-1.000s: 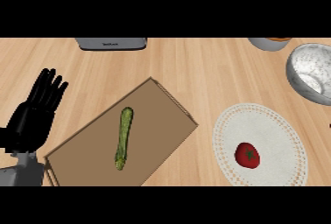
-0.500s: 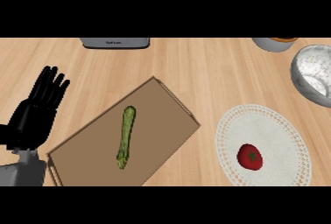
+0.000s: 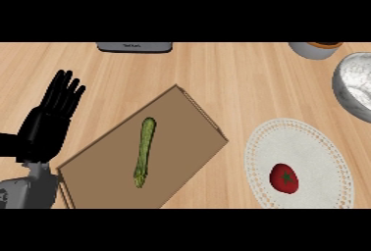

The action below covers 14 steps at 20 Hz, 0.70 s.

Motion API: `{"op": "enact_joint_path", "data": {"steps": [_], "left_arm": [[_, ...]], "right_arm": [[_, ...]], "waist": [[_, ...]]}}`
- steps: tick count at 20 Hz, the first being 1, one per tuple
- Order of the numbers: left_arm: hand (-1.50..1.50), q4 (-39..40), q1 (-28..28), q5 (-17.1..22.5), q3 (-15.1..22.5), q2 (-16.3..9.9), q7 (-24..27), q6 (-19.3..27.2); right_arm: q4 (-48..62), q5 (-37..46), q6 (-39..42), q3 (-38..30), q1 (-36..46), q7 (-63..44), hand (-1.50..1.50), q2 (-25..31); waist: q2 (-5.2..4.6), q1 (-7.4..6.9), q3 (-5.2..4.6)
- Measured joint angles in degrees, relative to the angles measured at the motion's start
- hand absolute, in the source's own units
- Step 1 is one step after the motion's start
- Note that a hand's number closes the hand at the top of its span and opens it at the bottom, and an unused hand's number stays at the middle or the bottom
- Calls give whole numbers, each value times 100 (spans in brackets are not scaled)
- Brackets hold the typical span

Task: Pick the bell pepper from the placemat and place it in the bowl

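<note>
My left hand [image 3: 49, 122] rests open at the counter's left edge, fingers straight and up, holding nothing. My right hand is out of view. The pepper [image 3: 285, 178] sits red on the placemat [image 3: 304, 135], far to my right, well apart from that hand. The bowl [image 3: 354, 86] lies beyond it at the right edge, so I judge the right hand nearer.

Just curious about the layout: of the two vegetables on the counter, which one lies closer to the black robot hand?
The green asparagus on the brown cutting board; the red bell pepper lies farther from the left robot hand.
</note>
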<state>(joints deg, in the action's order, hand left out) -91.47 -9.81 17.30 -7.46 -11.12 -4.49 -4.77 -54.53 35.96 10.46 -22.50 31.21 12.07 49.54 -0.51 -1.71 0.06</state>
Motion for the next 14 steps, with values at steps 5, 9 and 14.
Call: {"op": "enact_joint_path", "data": {"steps": [5, 9, 14], "left_arm": [[0, 78, -57, -11, 10, 0, 37, -54], [0, 76, -87, -29, 69, 24, 13, -77], [0, 18, -99, -47, 120, 56, 66, -112]], "right_arm": [[1504, 214, -537, 14, 777, 573, 150, -14], [2417, 514, -836, 140, 1255, 806, 150, 29], [3233, 927, -1015, 403, 1508, 798, 150, -65]], "waist": [[-39, -102, 7], [-74, -188, 14], [-116, -294, 20]]}}
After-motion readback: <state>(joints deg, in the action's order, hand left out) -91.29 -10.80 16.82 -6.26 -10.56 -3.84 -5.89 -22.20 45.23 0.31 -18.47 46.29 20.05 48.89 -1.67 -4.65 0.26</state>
